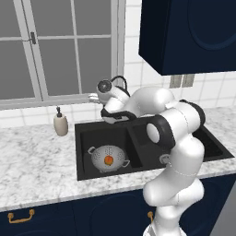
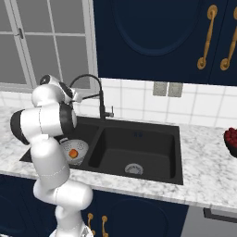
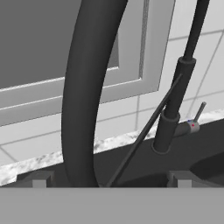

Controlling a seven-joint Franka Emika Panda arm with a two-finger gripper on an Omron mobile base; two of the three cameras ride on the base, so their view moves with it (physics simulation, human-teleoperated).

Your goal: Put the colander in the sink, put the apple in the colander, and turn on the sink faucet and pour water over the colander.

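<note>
With the apple [image 1: 108, 160] in the colander [image 1: 109, 157] in the sink's [image 1: 87, 129] left basin, the gripper [image 3: 109, 181] (spread wide, empty) straddles the sink faucet [image 3: 85, 96] neck, so step 3 likely needs its lever [image 3: 192, 124] pushed.

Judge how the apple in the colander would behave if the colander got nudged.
The apple looks round and smooth, so it would probably roll. It sits low in the colander, whose curved walls would likely keep it inside. The colander's small base may let it slide in the sink.
</note>
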